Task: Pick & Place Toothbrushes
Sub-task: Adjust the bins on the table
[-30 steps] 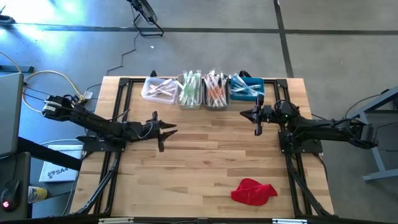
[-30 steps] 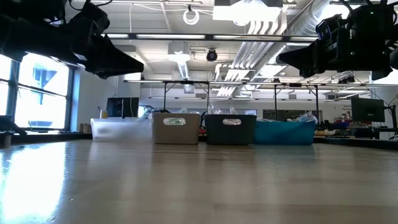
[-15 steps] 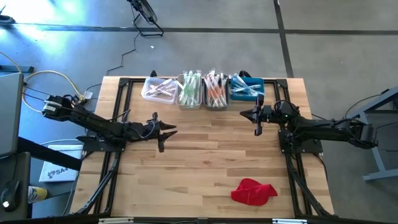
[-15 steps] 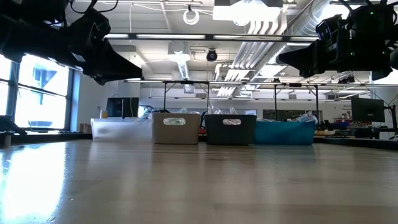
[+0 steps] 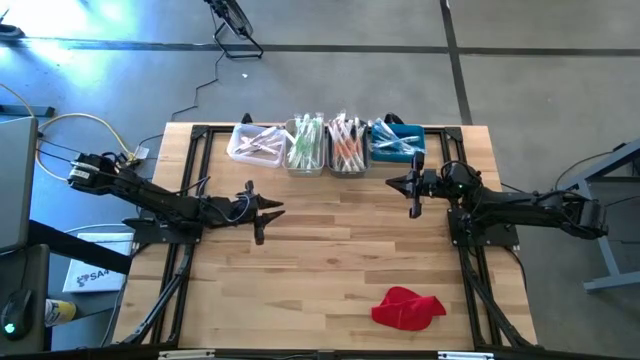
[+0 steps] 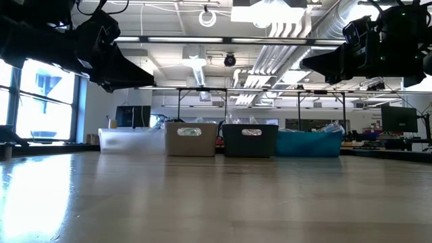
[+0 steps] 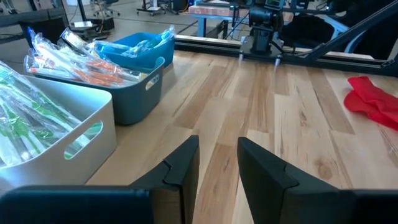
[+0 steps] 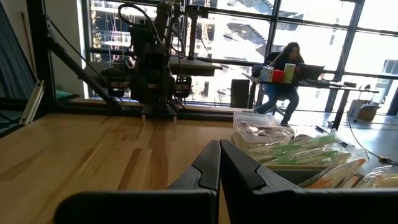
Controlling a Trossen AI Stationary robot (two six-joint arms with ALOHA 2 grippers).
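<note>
Change over the last second: almost none; the left arm is seen marginally lower in the low view, all else is unmoved. No toothbrush is in transit, so the sorting is judged paused or complete.

Left claw (image 5: 262, 212): fingers parted by a narrow gap, nothing held, raised above the tabletop (image 5: 330, 255).
Right claw (image 5: 413, 186): closed on nothing, likewise raised.
Toothbrushes (image 5: 308, 142): wrapped, all lodged in four bins (image 5: 347, 145) ranged beyond and between the claws.
Red cloth (image 5: 407, 308): loose on the tabletop, well in front of the right claw.

Room: concrete floor, large windows, a seated person (image 8: 285, 70) at a far desk.
</note>
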